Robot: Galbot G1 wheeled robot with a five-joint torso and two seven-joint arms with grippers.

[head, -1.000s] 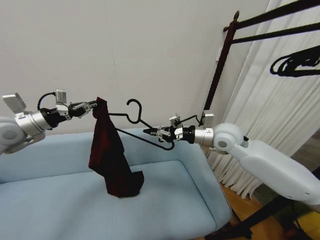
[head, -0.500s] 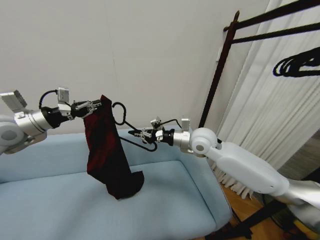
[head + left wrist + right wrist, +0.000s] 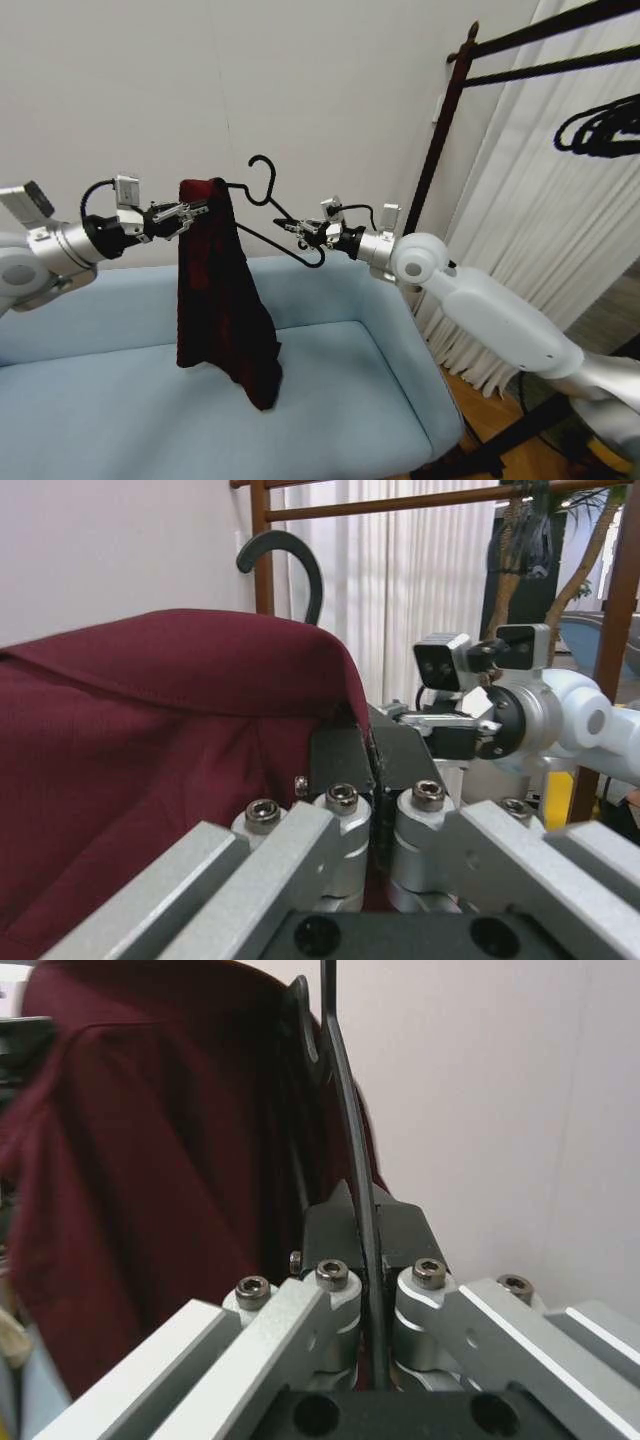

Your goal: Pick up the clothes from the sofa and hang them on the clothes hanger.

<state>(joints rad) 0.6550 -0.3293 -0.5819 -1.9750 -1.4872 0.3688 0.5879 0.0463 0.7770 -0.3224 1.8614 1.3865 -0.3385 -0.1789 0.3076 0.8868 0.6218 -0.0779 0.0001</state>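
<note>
Two arms are raised above the sofa (image 3: 100, 400): the left end effector (image 3: 204, 209) is clamped on the top edge of the garment (image 3: 220, 290), the right end effector (image 3: 298, 229) on the hanger (image 3: 285, 538), seemingly tucked into it.

Head looks down; both wrists closely face garment (image 3: 215, 290).

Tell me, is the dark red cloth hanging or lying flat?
Hanging. The dark red cloth droops from the shut left gripper, its top over the black wire hanger that the right gripper holds.
</note>
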